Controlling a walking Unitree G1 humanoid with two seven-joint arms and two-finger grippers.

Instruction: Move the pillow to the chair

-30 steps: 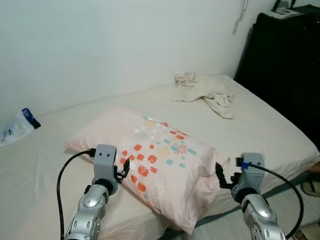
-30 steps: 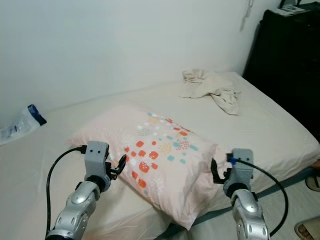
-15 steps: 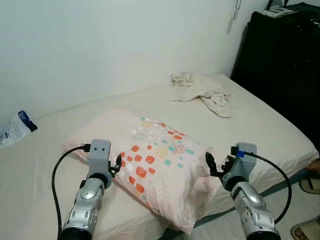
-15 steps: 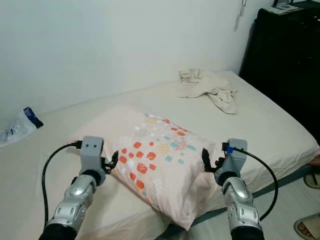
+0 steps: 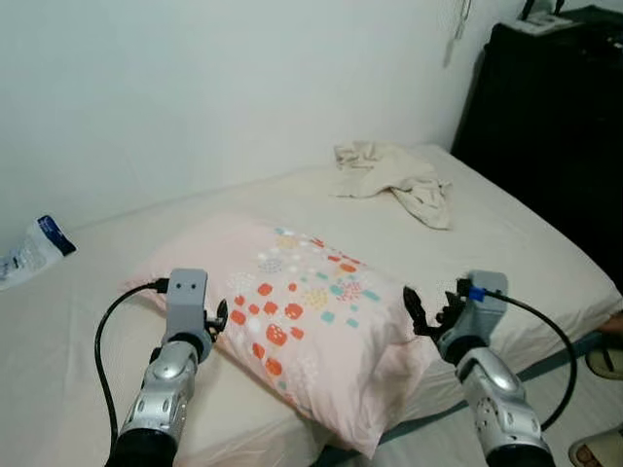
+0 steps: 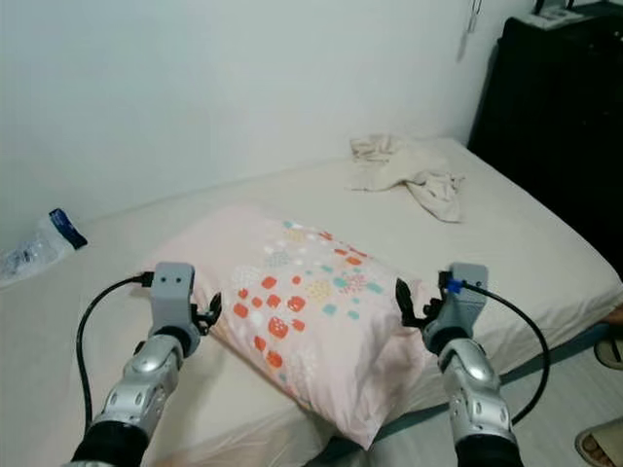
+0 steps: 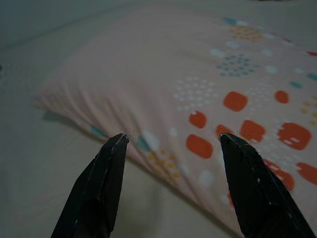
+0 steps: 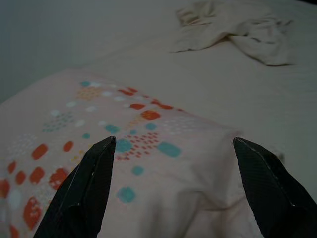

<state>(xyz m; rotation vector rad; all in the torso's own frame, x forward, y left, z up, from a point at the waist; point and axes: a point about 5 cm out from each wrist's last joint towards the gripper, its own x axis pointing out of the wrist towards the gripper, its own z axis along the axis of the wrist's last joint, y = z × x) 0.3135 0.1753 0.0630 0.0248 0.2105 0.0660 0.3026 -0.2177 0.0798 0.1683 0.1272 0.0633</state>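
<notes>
A pale pink pillow (image 5: pixel 302 311) with red, teal and yellow dots lies flat on the bed, one corner hanging over the front edge. My left gripper (image 5: pixel 220 317) is open at the pillow's left side, fingertips at its edge; the left wrist view shows the pillow (image 7: pixel 208 94) between and beyond the spread fingers (image 7: pixel 101 188). My right gripper (image 5: pixel 423 309) is open at the pillow's right corner. In the right wrist view the pillow (image 8: pixel 124 148) lies just beyond the fingers (image 8: pixel 84 188), which stand wide apart.
The bed (image 5: pixel 516 253) has a cream sheet with a crumpled beige cloth (image 5: pixel 394 175) at the back right. A plastic bag (image 5: pixel 29 251) lies at the far left by the white wall. A tall black cabinet (image 5: pixel 550 117) stands to the right. Sandals (image 5: pixel 599 360) lie on the floor.
Both grippers have edged up to the pillow's sides, the left one sliding leftward to the pillow's edge. The camera shifted slightly. The pillow has not moved.
</notes>
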